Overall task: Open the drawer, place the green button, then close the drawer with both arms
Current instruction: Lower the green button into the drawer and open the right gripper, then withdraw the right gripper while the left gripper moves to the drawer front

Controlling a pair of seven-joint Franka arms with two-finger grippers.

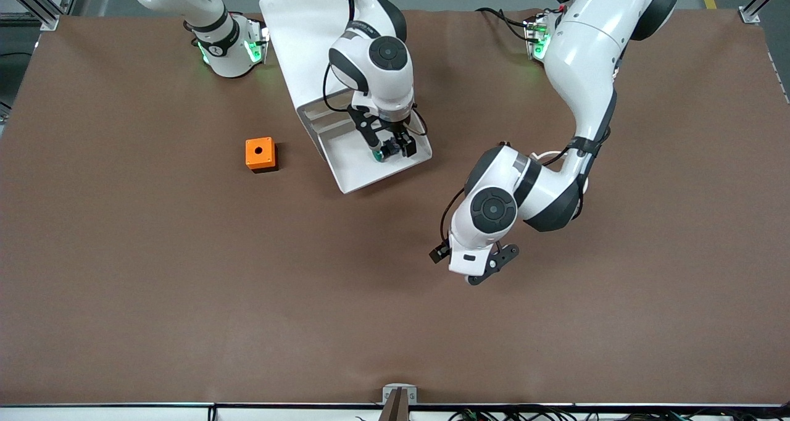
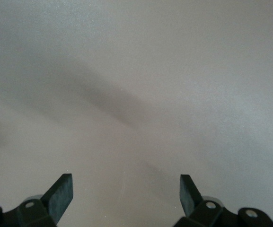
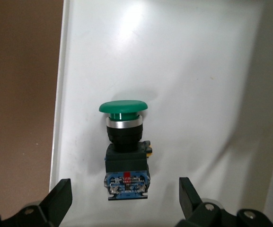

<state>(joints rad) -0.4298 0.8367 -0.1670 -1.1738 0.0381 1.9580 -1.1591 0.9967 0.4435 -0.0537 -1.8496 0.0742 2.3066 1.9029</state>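
Observation:
The lowest drawer (image 1: 349, 177) stands pulled out of the white cabinet (image 1: 296, 32), its tray open toward the front camera. The button (image 1: 378, 155) lies on its side on the drawer floor (image 3: 198, 71), green cap (image 3: 123, 107) pointing away from the fingers, black-blue body (image 3: 125, 163) free between them. My right gripper (image 1: 395, 146) (image 3: 124, 196) hangs open just over the button without touching it. My left gripper (image 1: 475, 271) (image 2: 126, 194) waits open over bare brown table, nearer to the front camera than the drawer, with nothing between its fingers.
An orange box with a hole (image 1: 260, 154) sits on the brown table beside the drawer, toward the right arm's end. The right arm's base (image 1: 228, 44) and the left arm's base (image 1: 540, 38) stand along the table's back edge.

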